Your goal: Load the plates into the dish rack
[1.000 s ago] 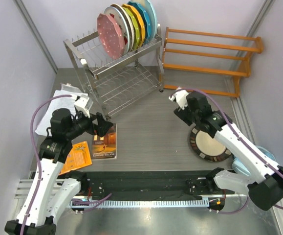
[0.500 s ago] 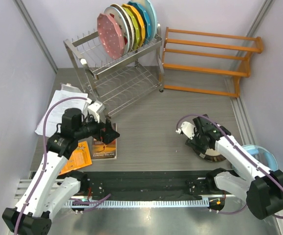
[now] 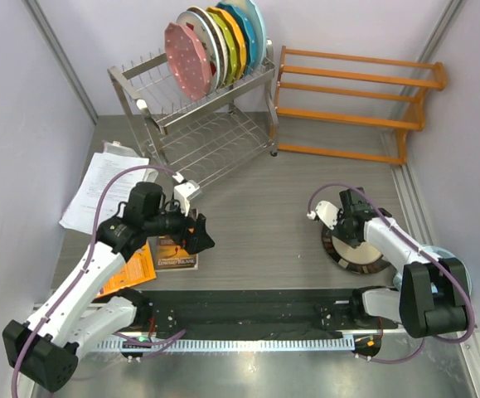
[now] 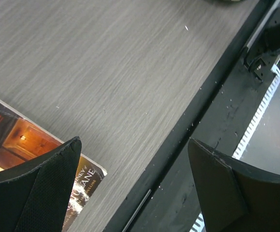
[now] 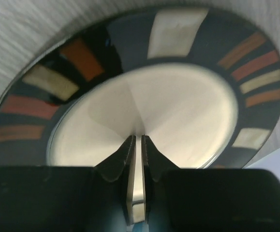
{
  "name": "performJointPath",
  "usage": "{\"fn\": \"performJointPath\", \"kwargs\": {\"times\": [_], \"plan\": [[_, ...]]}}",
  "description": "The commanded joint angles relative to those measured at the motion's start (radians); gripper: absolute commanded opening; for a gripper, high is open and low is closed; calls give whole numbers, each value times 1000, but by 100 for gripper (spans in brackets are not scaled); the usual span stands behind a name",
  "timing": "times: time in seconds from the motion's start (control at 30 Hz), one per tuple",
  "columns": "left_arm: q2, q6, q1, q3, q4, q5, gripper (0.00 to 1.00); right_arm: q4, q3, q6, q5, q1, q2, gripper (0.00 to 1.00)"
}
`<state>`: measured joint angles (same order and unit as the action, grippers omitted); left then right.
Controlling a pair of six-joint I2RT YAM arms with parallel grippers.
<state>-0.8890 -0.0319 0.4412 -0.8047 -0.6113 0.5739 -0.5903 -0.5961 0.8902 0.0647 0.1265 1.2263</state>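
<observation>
The dark brown-rimmed plate (image 3: 373,264) with a beige centre (image 5: 183,104) lies flat on the table at the right. My right gripper (image 3: 352,233) points down at it, its jaws shut to a thin slit (image 5: 139,138), with nothing between them. The tips sit at the plate's beige centre. In the steel dish rack (image 3: 196,133) at the back, a pink polka-dotted plate (image 3: 185,60) and a white plate (image 3: 206,35) stand upright on the top tier. My left gripper (image 3: 201,240) hovers open (image 4: 134,145) above the table by the book, empty.
Yellow-green (image 3: 226,43), orange (image 3: 238,33) and blue (image 3: 253,28) plates also stand in the rack. An orange wooden shelf (image 3: 351,99) stands at the back right. A book (image 3: 176,253), an orange leaflet (image 3: 132,267) and papers (image 3: 99,189) lie at the left. A pale blue basin stands at the right edge.
My right arm dropped down onto the brown-rimmed plate and its jaws closed. My left arm swung right and nearer, passing over the book, still open.
</observation>
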Motion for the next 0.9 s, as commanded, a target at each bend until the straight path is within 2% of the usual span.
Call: {"fn": "performJointPath", "kwargs": {"times": [0.0,0.23,0.4,0.6,0.87], "plan": [[-27,26,27,-34,-2,20,91,76,4,62,-132,-4,56,15],[-50,-25,36,-33,22,-3,93,-40,-62,130,-261,33,153,16],[-50,-43,34,-37,24,-48,93,-91,-135,139,-313,105,245,17],[-56,-33,34,-50,16,-69,94,-106,-172,135,-368,255,297,17],[-47,0,34,-90,-47,-95,94,-69,-287,47,-448,433,381,19]]}}
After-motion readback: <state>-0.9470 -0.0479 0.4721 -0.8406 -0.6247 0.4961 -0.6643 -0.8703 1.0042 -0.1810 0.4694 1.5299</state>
